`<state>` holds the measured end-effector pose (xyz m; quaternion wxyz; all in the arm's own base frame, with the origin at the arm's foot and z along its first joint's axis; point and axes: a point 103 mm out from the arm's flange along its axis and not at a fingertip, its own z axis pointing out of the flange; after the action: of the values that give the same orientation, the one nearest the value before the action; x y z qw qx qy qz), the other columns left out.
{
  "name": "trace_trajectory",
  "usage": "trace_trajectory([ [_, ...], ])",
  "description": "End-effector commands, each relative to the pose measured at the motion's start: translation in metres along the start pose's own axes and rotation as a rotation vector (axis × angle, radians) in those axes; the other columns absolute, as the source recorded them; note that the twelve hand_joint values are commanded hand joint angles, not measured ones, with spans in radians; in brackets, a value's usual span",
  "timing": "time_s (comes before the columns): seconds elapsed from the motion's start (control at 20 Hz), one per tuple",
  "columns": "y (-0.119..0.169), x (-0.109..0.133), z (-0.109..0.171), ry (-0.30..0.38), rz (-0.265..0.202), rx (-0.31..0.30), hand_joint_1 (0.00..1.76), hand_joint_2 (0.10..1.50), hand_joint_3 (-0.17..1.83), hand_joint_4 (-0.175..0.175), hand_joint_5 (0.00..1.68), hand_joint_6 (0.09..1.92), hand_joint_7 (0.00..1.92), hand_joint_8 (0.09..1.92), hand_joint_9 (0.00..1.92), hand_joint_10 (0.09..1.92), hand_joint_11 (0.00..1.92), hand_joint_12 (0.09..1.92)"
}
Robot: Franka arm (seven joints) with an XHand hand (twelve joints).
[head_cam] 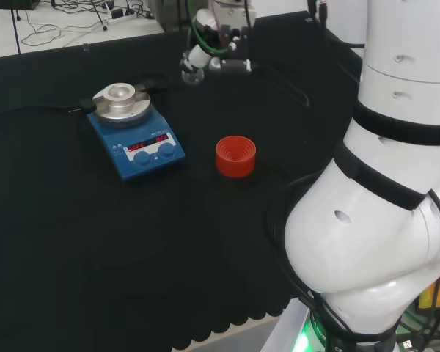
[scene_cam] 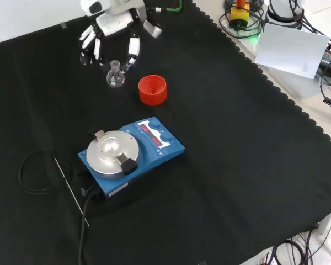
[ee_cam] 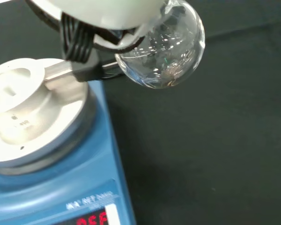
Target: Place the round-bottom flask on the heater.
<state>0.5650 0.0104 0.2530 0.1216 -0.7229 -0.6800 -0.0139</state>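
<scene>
Pinched at its neck by the black and white hand [scene_cam: 113, 25], the clear glass round-bottom flask [scene_cam: 115, 78] could be slipped or knocked against the blue heater with its silver top plate [scene_cam: 111, 154] below.

Even overhead light; glare on flask [ee_cam: 161, 51]; blurred robot hand [ee_cam: 107, 11].

One round-bottom flask [scene_cam: 115, 78] is showing, one blue heater [scene_cam: 131, 156] is sitting on the counter [scene_cam: 237, 138], one red ribbed stand [scene_cam: 153, 90] is standing near the hand [scene_cam: 113, 25], one hand is working.
</scene>
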Motion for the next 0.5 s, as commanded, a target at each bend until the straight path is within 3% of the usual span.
trace_trajectory([
  [0.05, 0.022, 0.048, 0.013, -0.038, -0.090, 0.053, 1.09, 0.67, 0.74, 0.175, 1.15, 0.93, 0.42, 0.68, 0.67, 0.58, 0.34, 1.35],
  [0.5, 0.045, 0.070, 0.018, -0.050, -0.148, 0.062, 1.09, 0.67, 0.74, 0.175, 1.15, 0.93, 0.42, 0.68, 0.67, 0.58, 0.34, 1.35],
])
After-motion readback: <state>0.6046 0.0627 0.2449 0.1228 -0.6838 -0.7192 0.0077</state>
